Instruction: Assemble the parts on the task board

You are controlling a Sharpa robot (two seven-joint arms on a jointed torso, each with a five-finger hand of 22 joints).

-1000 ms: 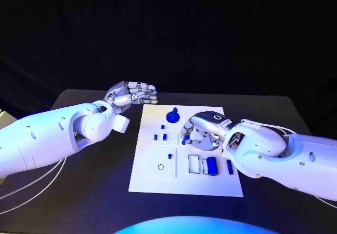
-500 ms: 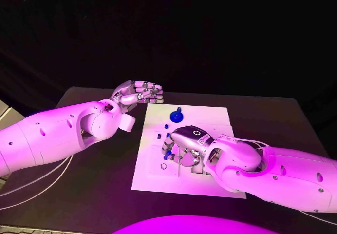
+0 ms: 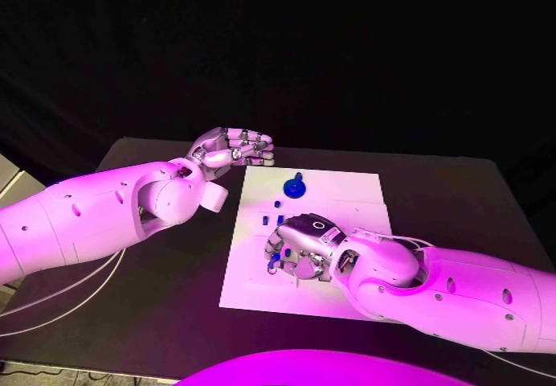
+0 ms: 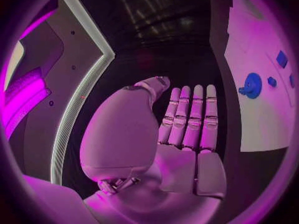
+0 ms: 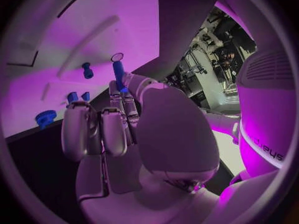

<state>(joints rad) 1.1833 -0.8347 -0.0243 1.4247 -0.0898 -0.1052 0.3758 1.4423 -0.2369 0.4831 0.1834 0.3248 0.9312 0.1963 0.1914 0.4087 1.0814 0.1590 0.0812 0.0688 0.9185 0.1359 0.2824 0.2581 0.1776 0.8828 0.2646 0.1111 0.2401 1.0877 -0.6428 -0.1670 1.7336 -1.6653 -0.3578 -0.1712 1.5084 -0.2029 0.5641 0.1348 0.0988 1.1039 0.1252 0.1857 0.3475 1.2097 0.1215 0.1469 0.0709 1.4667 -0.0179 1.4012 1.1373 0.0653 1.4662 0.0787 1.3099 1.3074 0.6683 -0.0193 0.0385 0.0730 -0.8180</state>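
— Two hands were over the table; what was the right hand (image 3: 304,245) doing?

— It hung low over the middle of the task board (image 3: 348,193), palm down. In the right wrist view it pinched a slim blue peg (image 5: 118,70) between thumb and fingertips, with the other fingers (image 5: 93,129) curled in.

— And the left hand (image 3: 232,147)?

— It was off the board's far left corner, above the black table (image 3: 151,273). Its fingers (image 4: 190,117) lay straight and close together, the thumb apart, and it held nothing.

— Where were the other parts?

— A round blue knob (image 3: 294,188) sat near the board's far edge, well apart from the right hand. Two small blue pieces (image 3: 272,219) lay just beside that hand. The right wrist view also showed a small blue stud (image 5: 87,70) standing on the board and a toothed blue wheel (image 5: 45,118) near the board's edge.
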